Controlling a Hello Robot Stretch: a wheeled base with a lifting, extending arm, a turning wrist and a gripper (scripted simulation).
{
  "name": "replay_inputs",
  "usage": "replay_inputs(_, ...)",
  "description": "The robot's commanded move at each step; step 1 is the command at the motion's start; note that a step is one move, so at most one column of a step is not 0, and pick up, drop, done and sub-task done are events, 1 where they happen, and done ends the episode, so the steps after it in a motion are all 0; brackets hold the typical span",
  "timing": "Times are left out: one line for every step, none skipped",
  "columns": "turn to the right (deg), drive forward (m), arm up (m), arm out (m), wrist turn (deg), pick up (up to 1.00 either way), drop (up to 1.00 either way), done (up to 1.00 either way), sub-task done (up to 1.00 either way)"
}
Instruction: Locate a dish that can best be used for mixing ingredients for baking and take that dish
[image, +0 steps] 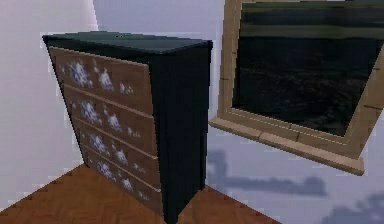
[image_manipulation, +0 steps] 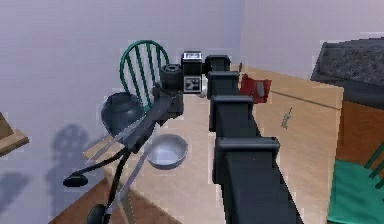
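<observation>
**Bowl next to the tool: get the fingers on the rim before lifting**

The bowl (image_manipulation: 167, 152) is pale, round and shallow. It sits on the wooden surface (image_manipulation: 300, 115) close to the left edge, just left of the arm (image_manipulation: 245, 150). By shape it fits the mixing dish.

The tool (image_manipulation: 92, 190) is left of the bowl. Its dark body is up high and its thin fingers slant down to the near left, over the surface's edge. I cannot tell whether the tool is released or grasping anything. The bowl rests flat on the surface just beside it, so I judge it not yet lifted. Whether the fingers touch the rim is unclear.

The step in hand is likely the final line-up for the grasp. To do it well:
- The fingertips seem to be left of the bowl, so bring them back right, over the rim.
- Come down from above. A sideways nudge could slide a light, smooth bowl off the left edge.
- Take one wall of the rim.
- Lift straight up before pulling in.

A red object (image_manipulation: 258, 88) sits just right of the arm's upper end, and a green chair (image_manipulation: 140, 62) stands on the far side. Both are well apart from the bowl.

Ahead, a dark dresser (image: 130, 110) stands close, with a window (image: 300, 70) to its right. That leaves little room to drive, so make corrections with the arm.
</observation>
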Motion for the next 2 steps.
replay_inputs(0.0,0.00,0.00,0.00,45.0,0.00,0.00,0.00,0.00)
replay_inputs(0.0,0.00,0.00,0.00,45.0,0.00,0.00,0.00,0.00)
